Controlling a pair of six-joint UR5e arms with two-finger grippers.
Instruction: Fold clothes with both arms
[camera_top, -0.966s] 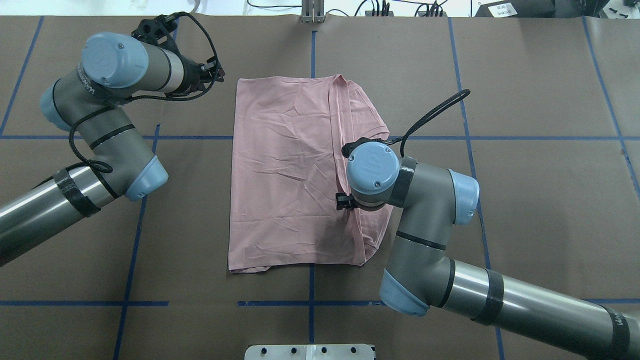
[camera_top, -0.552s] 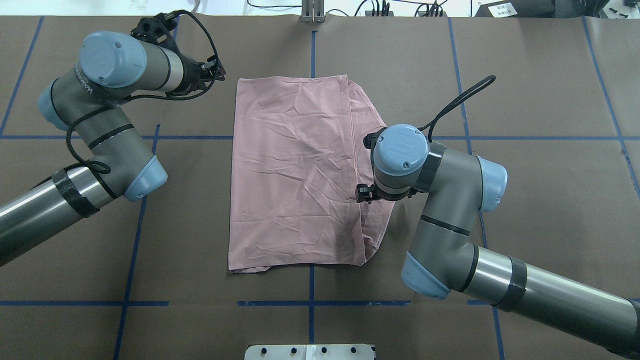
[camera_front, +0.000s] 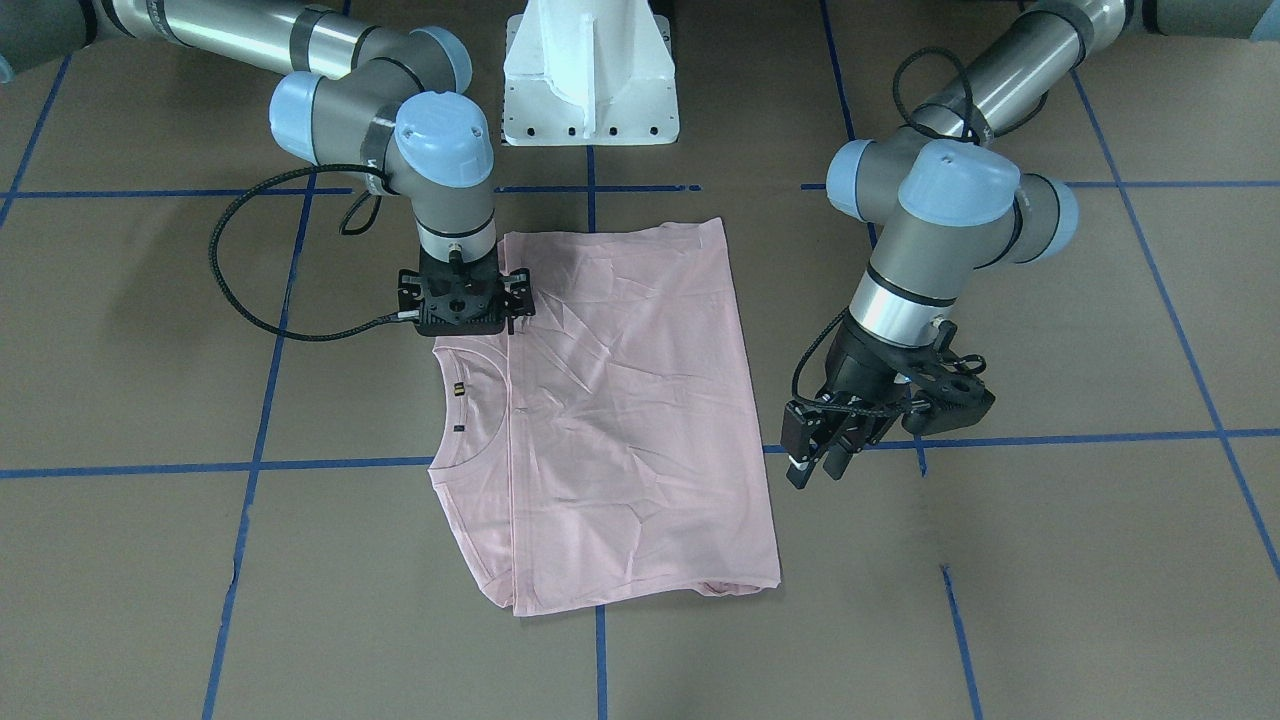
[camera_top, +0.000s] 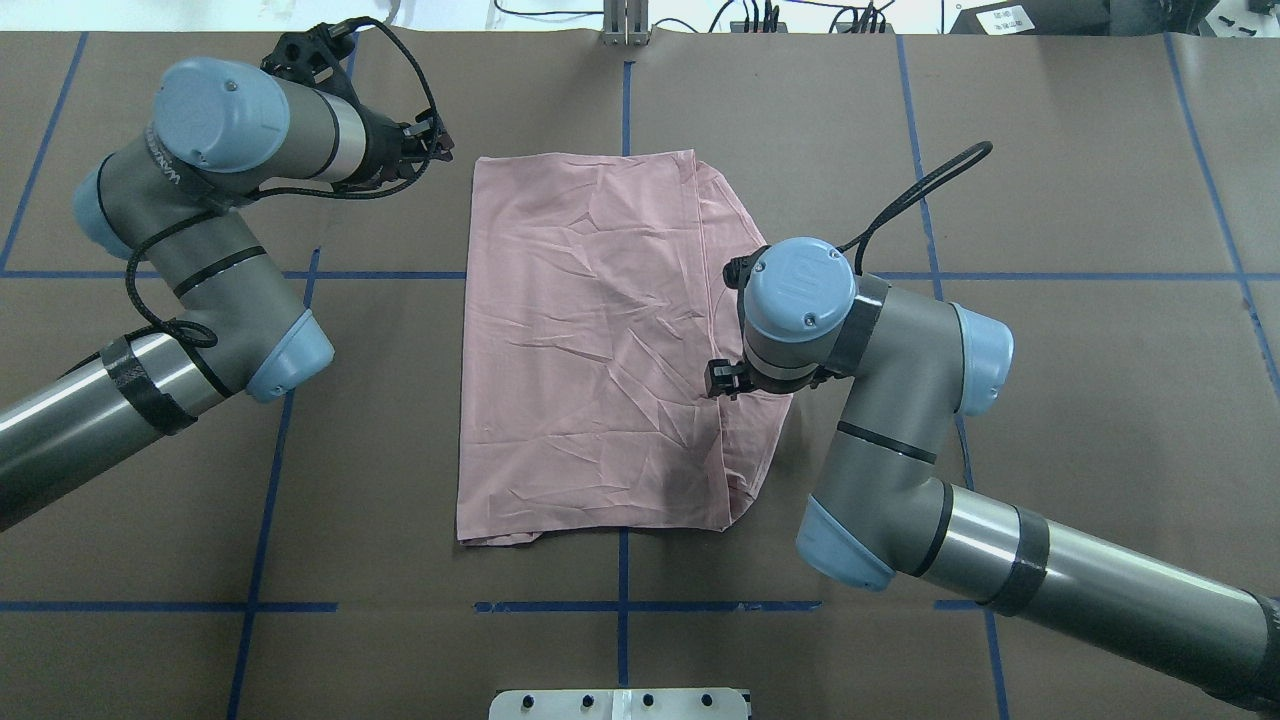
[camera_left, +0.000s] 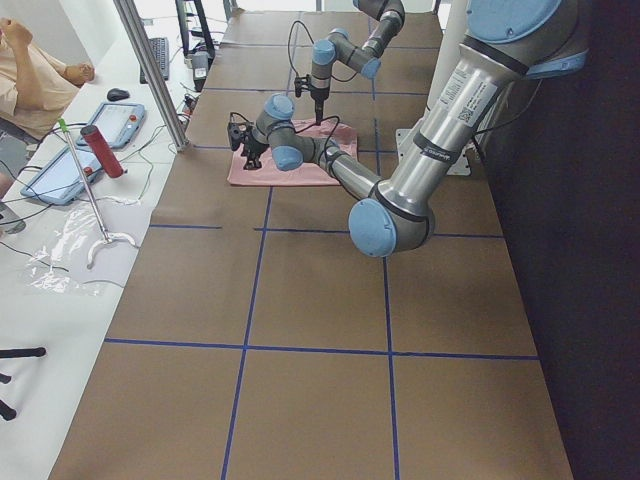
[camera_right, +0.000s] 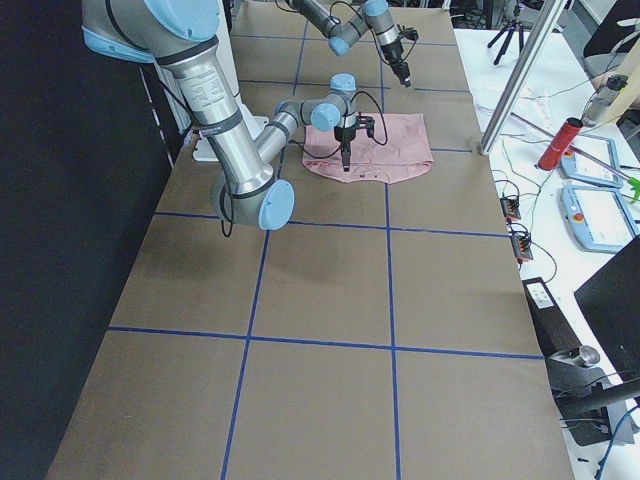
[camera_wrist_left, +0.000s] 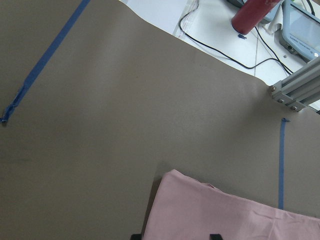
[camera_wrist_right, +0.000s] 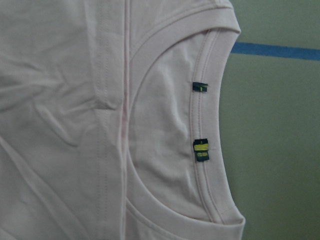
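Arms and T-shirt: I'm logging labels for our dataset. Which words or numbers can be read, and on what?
"WA...": black lettering on the left arm, rest unreadable.
Two collar tags on the T-shirt: yellow marks, blurred, unreadable.
White sticker on that arm: too small.

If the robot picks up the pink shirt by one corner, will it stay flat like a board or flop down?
Probably flop: the T-shirt is thin cloth, folded over itself and full of soft wrinkles. It likely weighs little, since it lies so flat on the table. Pushed, it would probably bunch up rather than slide whole.
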